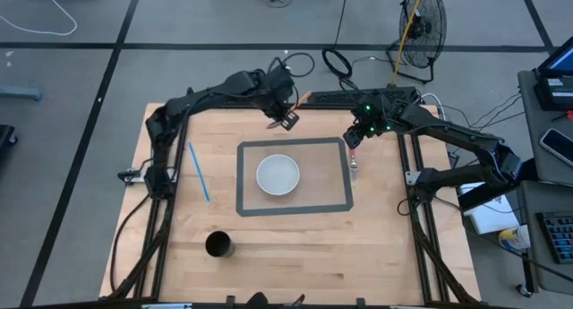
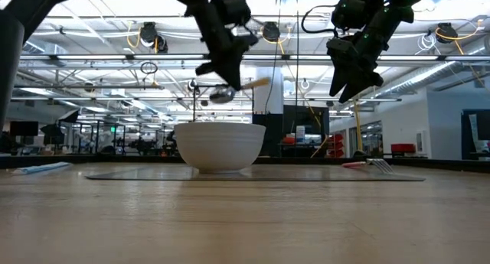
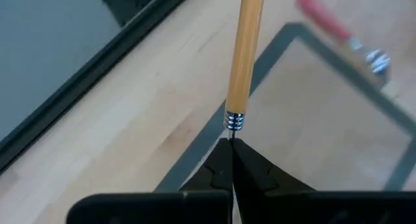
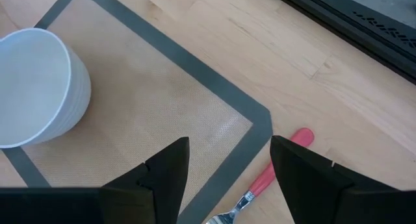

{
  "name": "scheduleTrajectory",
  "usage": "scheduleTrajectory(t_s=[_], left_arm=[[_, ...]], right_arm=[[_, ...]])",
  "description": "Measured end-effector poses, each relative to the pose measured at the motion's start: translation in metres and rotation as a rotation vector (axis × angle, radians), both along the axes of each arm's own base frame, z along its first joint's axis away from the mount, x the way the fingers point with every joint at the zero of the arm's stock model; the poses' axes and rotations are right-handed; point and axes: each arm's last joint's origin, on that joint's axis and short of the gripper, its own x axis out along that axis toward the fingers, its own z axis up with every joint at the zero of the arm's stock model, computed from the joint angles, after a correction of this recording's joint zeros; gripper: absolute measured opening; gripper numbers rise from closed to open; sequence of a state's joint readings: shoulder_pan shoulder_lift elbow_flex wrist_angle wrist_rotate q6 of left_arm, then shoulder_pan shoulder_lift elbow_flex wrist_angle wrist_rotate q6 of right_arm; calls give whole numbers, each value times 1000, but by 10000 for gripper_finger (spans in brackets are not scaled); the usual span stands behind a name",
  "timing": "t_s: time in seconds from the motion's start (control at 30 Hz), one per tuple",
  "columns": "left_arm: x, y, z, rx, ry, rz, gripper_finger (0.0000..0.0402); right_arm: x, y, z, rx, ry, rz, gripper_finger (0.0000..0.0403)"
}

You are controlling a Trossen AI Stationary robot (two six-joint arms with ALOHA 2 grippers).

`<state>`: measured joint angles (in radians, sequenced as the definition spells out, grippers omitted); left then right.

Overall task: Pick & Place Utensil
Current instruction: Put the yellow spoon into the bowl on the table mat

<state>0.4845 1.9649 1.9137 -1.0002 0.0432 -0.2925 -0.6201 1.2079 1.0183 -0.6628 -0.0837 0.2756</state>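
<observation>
Spoon (image 2: 230, 91) with a wooden handle is the utensil in play, pinched at its metal neck by the left end effector (image 1: 285, 117), whose fingers (image 3: 224, 169) are clenched tight on it, so the handle sticks forward and the bowl end hangs toward the white bowl (image 1: 277, 175). It is held well clear of the tabletop (image 1: 304, 246), near the middle of the far edge of the grey-bordered mat (image 1: 336, 206), likely so it can be carried across and lowered without scraping (the grip near the neck leaves the long handle free, which may let it swing). The right end effector (image 1: 355, 137) hovers with its two fingers (image 4: 166, 169) spread apart and grasping nothing, poised above the fork (image 1: 355, 166) with a red handle that lies flat along the mat's right edge, on bare wood just outside the border; that pose suggests a coming descent rather than a rest. Outward from there, the bowl sits upright in the middle of the mat, a sensible target for either utensil. A blue straw (image 1: 198, 171) lies at an angle on the wood well left of the mat, and a dark cup (image 1: 219, 244) stands near the front left, apart from everything else.
</observation>
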Motion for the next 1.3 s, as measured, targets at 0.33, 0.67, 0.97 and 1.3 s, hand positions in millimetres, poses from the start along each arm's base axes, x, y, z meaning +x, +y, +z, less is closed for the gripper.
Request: scheduleTrajectory(t_s=[0.33,0.67,0.97,1.3], left_arm=[[2,-36,38,125,-127,14,0],[17,-75,39,205,-111,-9,0],[-9,-93,75,296,-239,-32,0],[-81,-105,50,245,-552,81,0]], right_arm=[[0,0,0,-1,1,2,210],[0,0,0,-4,9,12,210],[-2,1,-2,4,31,22,210],[0,0,0,-15,9,20,210]])
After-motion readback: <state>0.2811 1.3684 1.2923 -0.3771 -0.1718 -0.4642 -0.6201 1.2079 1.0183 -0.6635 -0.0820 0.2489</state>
